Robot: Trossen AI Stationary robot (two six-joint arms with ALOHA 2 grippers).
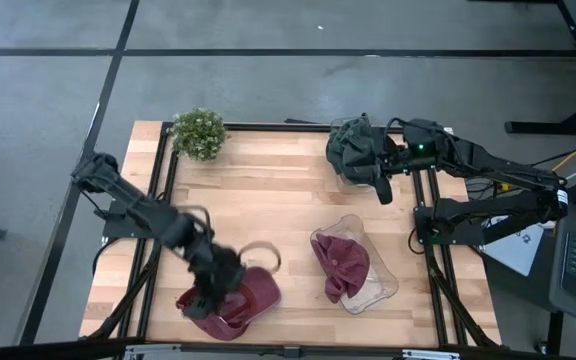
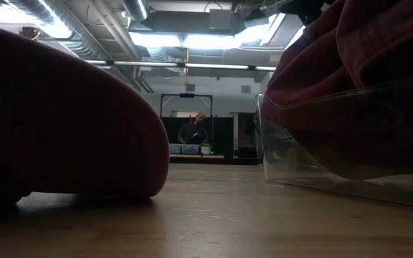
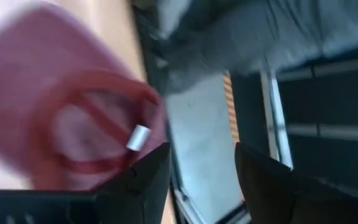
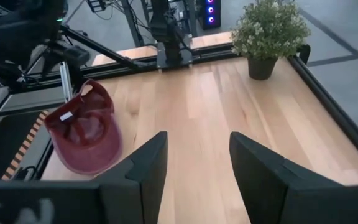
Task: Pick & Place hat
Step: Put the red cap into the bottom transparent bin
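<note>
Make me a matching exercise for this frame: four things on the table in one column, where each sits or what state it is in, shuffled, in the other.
Things:
1. potted plant
2. dark green hat
3. red hat near the left claw
4. red hat at centre-right

Places or states:
A. lying in a clear plastic tray
B. at the table's front-left edge, under the left claw
C. at the table's far-left corner
D. at the far-right edge, beside the right claw

Pairs: 1-C, 2-D, 3-B, 4-A
</note>
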